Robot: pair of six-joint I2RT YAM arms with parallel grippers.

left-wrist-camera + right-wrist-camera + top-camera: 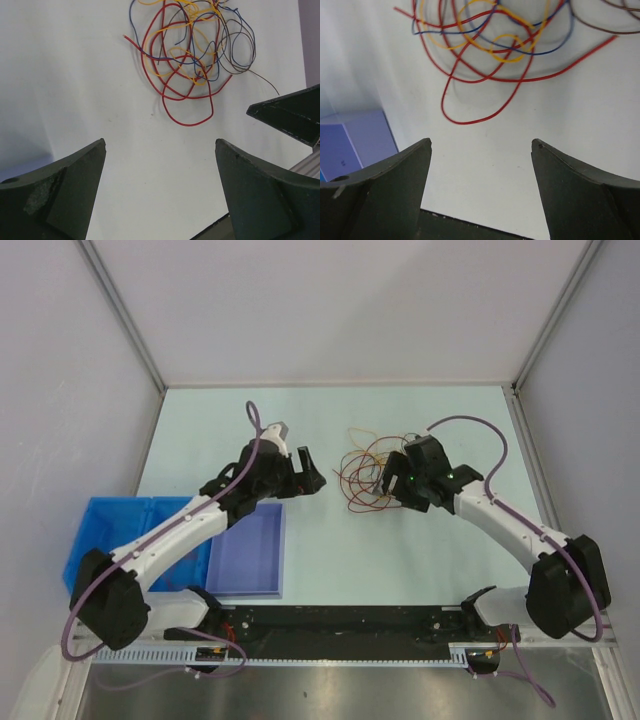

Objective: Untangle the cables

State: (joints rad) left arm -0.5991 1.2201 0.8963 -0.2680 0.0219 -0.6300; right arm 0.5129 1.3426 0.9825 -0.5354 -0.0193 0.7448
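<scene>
The cables (362, 475) lie in one tangled heap of thin red, orange, yellow, blue and dark loops on the table, between the two grippers. My left gripper (310, 472) is open and empty just left of the heap. In the left wrist view the cables (192, 55) lie ahead of the open gripper (160, 142), apart from it. My right gripper (390, 480) is open and empty at the heap's right edge. In the right wrist view the cables (490, 47) lie just beyond the gripper (481, 142), with a red loop nearest.
A blue bin (120, 535) and a purple tray (250, 550) stand at the near left; the tray also shows in the right wrist view (350, 142). A black rail (340, 622) runs along the near edge. Walls close the table's sides and back.
</scene>
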